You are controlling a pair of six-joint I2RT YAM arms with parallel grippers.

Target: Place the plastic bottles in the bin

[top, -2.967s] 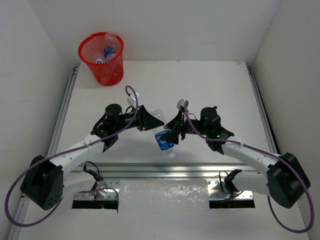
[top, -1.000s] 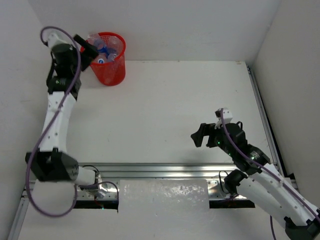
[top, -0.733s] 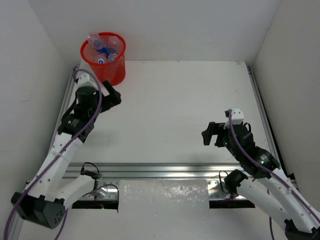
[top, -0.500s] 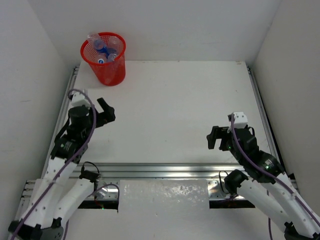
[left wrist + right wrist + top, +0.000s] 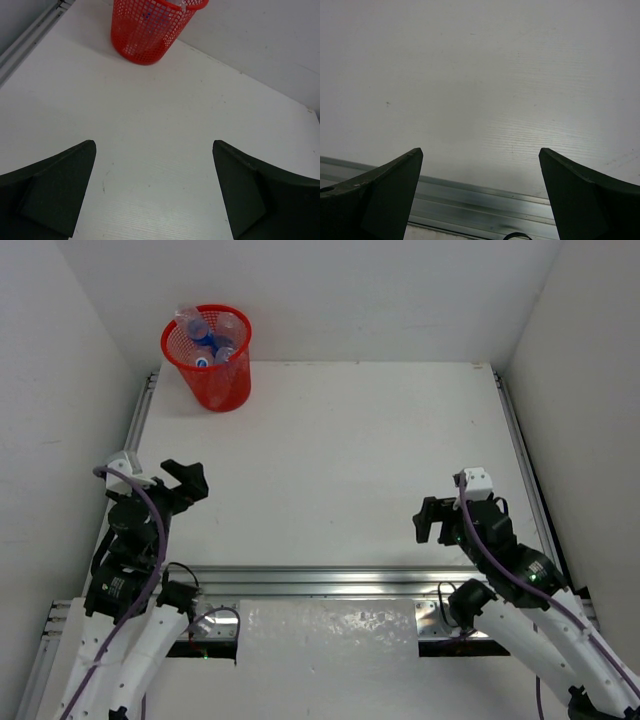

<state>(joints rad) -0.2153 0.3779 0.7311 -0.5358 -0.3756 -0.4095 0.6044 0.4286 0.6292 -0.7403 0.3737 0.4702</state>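
The left arm has pulled back toward the lower edge since a second ago. Overhead, the left gripper (image 5: 185, 480) and right gripper (image 5: 428, 520) are spread, holding nothing. The bottles (image 5: 205, 330) sit inside the bin (image 5: 218, 388), upper left. Left wrist: fingers (image 5: 60, 185) apart, bin at top. Right wrist: fingers (image 5: 385, 185) apart over the table (image 5: 480, 75).

Left arm (image 5: 125, 535) and right arm (image 5: 505, 552) folded low, jaws wide apart.

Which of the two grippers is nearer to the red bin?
The left gripper. It is on the same side as the bin; the right gripper is on the other side.
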